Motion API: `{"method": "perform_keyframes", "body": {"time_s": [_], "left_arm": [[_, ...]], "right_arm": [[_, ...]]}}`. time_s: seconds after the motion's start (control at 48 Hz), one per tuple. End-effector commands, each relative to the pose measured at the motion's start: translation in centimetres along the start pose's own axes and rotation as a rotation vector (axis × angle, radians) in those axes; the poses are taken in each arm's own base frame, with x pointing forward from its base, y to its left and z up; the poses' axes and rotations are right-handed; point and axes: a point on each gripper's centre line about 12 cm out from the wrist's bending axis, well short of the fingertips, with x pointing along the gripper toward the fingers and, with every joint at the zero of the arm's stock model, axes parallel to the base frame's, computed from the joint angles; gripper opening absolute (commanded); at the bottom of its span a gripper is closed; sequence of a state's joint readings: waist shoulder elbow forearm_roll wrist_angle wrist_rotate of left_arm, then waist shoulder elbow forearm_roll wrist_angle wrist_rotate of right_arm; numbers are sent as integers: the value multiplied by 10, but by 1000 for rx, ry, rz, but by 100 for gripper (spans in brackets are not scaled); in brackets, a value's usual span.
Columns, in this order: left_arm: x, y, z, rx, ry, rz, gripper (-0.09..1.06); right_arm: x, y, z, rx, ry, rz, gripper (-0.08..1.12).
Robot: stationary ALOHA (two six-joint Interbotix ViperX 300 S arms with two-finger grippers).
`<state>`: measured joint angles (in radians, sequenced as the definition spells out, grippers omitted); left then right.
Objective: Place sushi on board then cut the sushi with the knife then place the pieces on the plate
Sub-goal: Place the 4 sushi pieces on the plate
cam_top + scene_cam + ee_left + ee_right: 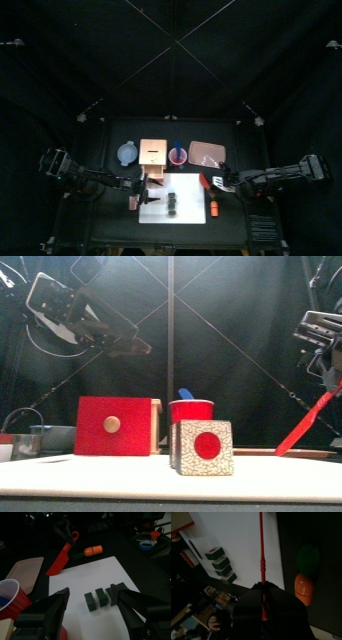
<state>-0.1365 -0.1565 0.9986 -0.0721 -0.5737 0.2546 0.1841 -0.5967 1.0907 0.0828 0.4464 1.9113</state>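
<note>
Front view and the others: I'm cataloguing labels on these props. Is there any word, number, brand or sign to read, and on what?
None can be read. The sushi end shows only a red round centre, the box only a knob on its red front; the red cup, knife and white board are plain.

Robot lab test booth, not a real kitchen. Black curtains (171, 60) hang around it, the back one at 12 o'clock, with a small black counter (107, 215) inside. Two black robot arms reach over it: left arm (83, 176) from 9 o'clock, right arm (281, 176) from 3. Everything on the counter is a play-kitchen prop: white cutting board (185, 216), toy sushi roll (99, 598) in blocks, red toy knife (305, 426), toy carrot (93, 549), pink tray (206, 153), wooden box (154, 152).
</note>
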Motion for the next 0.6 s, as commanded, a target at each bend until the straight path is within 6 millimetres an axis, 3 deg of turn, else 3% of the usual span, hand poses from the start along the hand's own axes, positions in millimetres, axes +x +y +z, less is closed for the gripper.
{"method": "perform_keyframes", "body": {"time_s": [0.021, 0.375, 0.604], "left_arm": [[0, 6, 9, -3, -32, 19, 98], [0, 8, 10, -6, -37, 26, 98], [1, 8, 12, -11, -43, 27, 98]], "right_arm": [[1, 8, -15, -26, 13, 15, 33], [7, 8, -23, -102, 6, 8, 59], [9, 8, -28, -177, 11, 26, 64]]}}
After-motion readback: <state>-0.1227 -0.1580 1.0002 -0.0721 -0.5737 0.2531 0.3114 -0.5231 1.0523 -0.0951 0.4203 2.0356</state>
